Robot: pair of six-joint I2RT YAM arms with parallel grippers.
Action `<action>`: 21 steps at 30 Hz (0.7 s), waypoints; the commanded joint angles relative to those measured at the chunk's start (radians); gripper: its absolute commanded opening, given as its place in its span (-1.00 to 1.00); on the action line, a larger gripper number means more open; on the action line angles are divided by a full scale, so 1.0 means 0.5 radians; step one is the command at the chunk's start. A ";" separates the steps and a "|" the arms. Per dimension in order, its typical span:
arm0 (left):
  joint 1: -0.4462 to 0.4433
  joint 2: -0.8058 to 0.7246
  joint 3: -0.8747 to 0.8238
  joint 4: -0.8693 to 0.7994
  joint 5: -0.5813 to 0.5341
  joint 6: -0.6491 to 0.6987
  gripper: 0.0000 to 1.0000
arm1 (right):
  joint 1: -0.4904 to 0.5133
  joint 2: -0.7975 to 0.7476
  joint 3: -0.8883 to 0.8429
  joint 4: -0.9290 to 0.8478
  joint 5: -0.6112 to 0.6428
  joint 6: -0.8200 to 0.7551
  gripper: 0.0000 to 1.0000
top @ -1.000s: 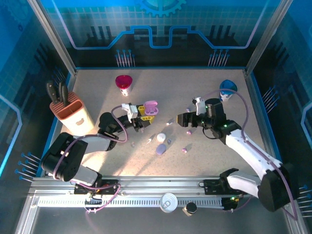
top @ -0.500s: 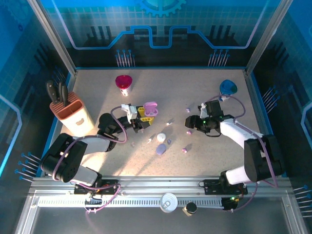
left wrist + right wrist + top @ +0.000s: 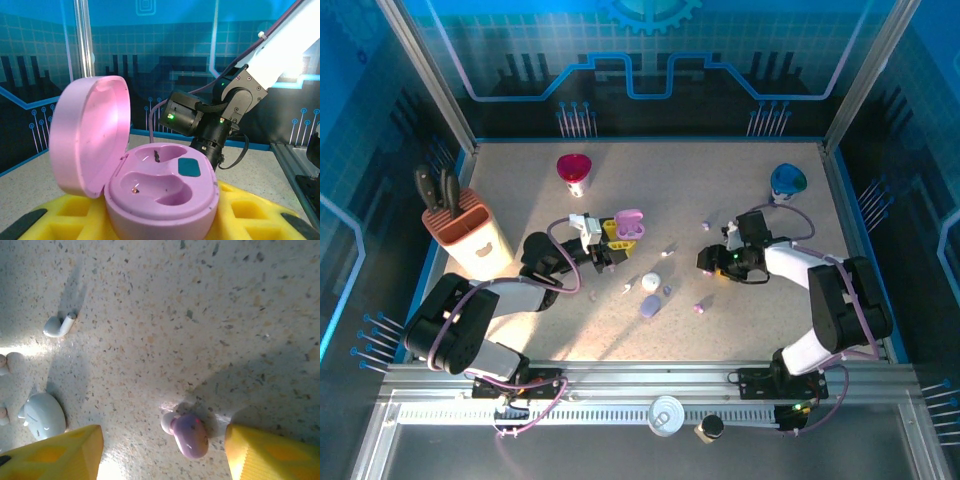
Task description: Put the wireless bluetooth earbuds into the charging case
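Left gripper is pinching the open pink case just left of the tabletop centre. The lid stands up and both wells are bare. Over on the right, the right gripper is low over the surface with its yellow fingers spread. A purple earbud lies between them, touching neither. A white earbud lies further off, and more loose earbuds dot the middle of the tabletop.
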 commanded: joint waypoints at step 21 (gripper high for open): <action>0.019 -0.008 -0.037 0.069 0.030 0.041 -0.24 | 0.340 -0.305 0.038 -0.093 0.181 -0.019 0.31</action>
